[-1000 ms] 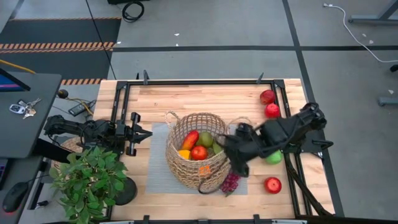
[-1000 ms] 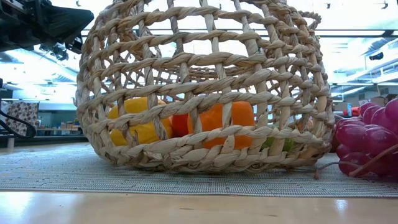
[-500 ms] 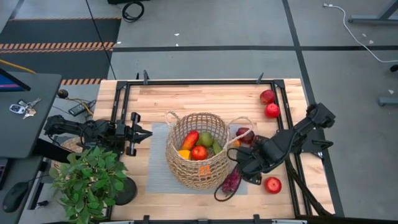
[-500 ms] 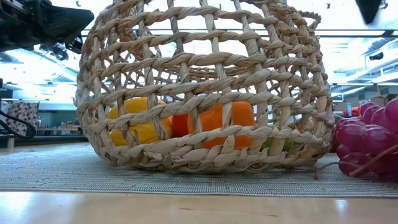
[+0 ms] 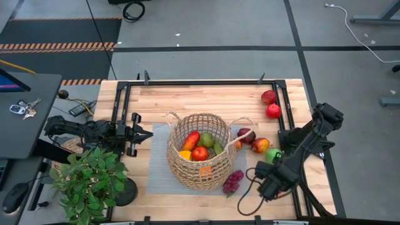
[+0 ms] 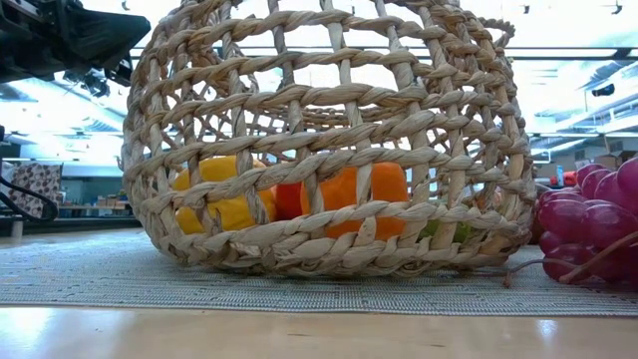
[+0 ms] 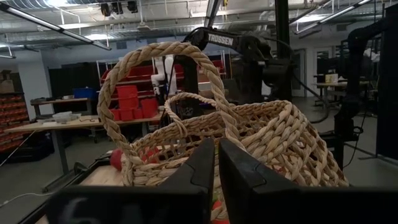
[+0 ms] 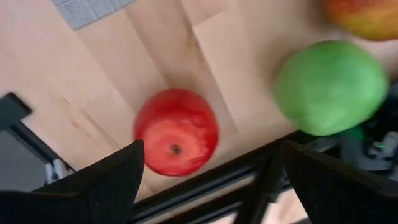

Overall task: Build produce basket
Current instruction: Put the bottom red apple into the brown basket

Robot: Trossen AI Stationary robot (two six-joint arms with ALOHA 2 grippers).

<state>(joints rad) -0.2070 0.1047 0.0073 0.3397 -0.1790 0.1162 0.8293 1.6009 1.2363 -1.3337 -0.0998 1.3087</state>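
Swinging away from the basket (image 5: 199, 150), the right gripper (image 5: 271, 185) is now hovering over a red apple (image 8: 176, 131) near the table's front right corner, fingers spread wide and empty, probably lining up a grab. Grapes (image 5: 232, 182) are lying just beside the basket, long axis slanting toward it. Parked at the left, the left gripper (image 5: 142, 134) is sitting closed on nothing.
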